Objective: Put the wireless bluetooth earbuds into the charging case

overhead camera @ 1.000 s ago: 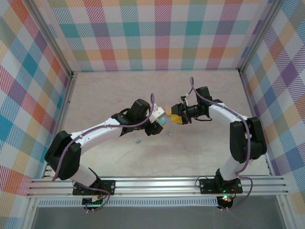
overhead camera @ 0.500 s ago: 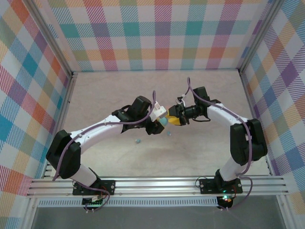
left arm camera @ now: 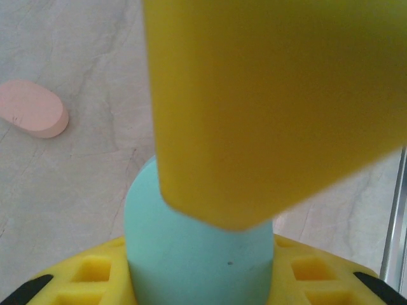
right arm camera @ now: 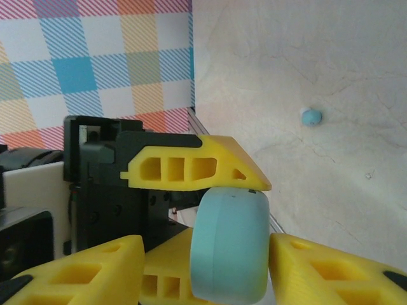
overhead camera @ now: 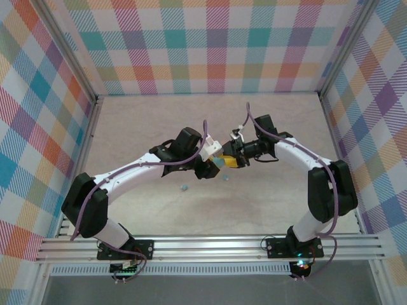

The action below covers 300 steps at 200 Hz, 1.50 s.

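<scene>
- Currently my left fingers (right arm camera: 191, 168) are clenched on the blue case (right arm camera: 229, 244).
- My right fingers (right arm camera: 82, 267) sit spread, flanking it.
- Two blue earbuds lie apart on the table (right arm camera: 343, 203).

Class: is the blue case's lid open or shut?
Shut: the blue case shows as one smooth oval with no raised lid, gripped by the left hand.
</scene>
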Each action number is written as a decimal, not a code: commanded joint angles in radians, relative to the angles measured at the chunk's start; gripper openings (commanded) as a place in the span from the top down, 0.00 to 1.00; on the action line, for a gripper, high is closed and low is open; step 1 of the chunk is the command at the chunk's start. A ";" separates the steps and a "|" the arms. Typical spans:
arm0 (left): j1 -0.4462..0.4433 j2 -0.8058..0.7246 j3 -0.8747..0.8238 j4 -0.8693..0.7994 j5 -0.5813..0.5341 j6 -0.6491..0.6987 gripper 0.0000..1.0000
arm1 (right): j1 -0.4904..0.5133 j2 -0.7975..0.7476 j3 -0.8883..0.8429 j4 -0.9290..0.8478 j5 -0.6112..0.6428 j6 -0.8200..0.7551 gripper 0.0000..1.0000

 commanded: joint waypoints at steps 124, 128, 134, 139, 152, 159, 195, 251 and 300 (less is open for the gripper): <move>0.007 -0.062 -0.032 0.111 -0.038 -0.064 0.61 | 0.039 0.000 0.038 0.074 -0.027 0.079 0.81; 0.007 -0.066 -0.036 0.117 -0.044 -0.065 0.60 | 0.038 -0.004 0.034 0.087 -0.025 0.092 0.81; 0.007 -0.073 -0.039 0.124 -0.053 -0.069 0.58 | 0.039 -0.013 0.026 0.111 -0.018 0.112 0.81; 0.007 -0.077 -0.043 0.129 -0.063 -0.071 0.56 | 0.039 -0.020 0.019 0.130 -0.012 0.130 0.81; 0.007 -0.092 -0.051 0.144 -0.089 -0.083 0.50 | 0.038 -0.036 0.002 0.173 0.007 0.173 0.82; 0.009 -0.102 -0.057 0.155 -0.102 -0.090 0.47 | 0.037 -0.044 -0.005 0.194 0.017 0.196 0.82; 0.027 -0.177 -0.121 0.266 -0.140 -0.165 0.34 | 0.029 -0.088 -0.052 0.319 0.069 0.326 0.83; 0.102 -0.333 -0.270 0.452 -0.044 -0.331 0.28 | 0.011 -0.149 -0.133 0.537 0.161 0.551 0.82; 0.174 -0.406 -0.438 0.768 0.131 -0.424 0.30 | 0.012 -0.231 -0.182 0.694 0.263 0.743 0.81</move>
